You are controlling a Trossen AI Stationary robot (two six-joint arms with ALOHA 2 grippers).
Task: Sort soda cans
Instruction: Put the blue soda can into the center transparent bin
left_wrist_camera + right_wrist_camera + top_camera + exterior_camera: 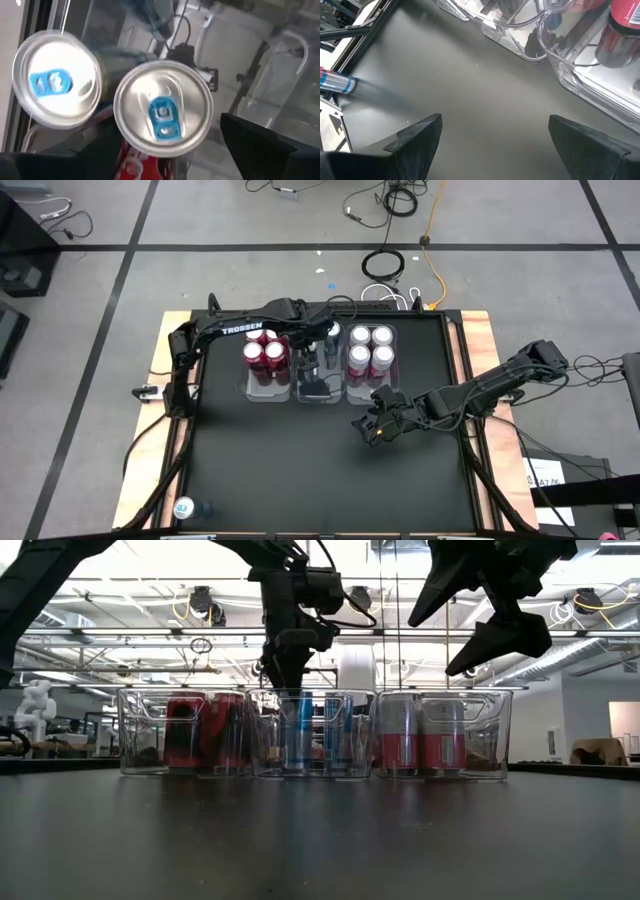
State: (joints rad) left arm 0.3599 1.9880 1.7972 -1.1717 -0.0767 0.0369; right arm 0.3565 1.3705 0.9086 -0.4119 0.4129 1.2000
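Three clear bins sit side by side w/ little gap in the upper middle of the high view, on the black desk (300,470). Left bin (250,390) holds four red-bodied soda cans (264,352) w/ silver tops; right bin (398,360) holds four pink cans (370,350), standing upright in a 2x2 block. Middle bin (300,396) holds the blue cans (303,732), seen through its wall in the low view; from above they're mostly hidden by the left arm. Left claw (309,366) hangs over the middle bin, pointing down into it; its wrist view looks straight down on two silver can tops (162,111) w/ blue tabs, dark fingers (260,145) spread to either side of the nearer top w/ a gap showing, so jaws are apart and not holding it. Right claw (377,427) hovers above bare desk just below the right bin, center-right of the high view, jaws wide apart, nothing between them. One more can (186,507) stands upright at the lower left corner of the desk, well apart from the bins.
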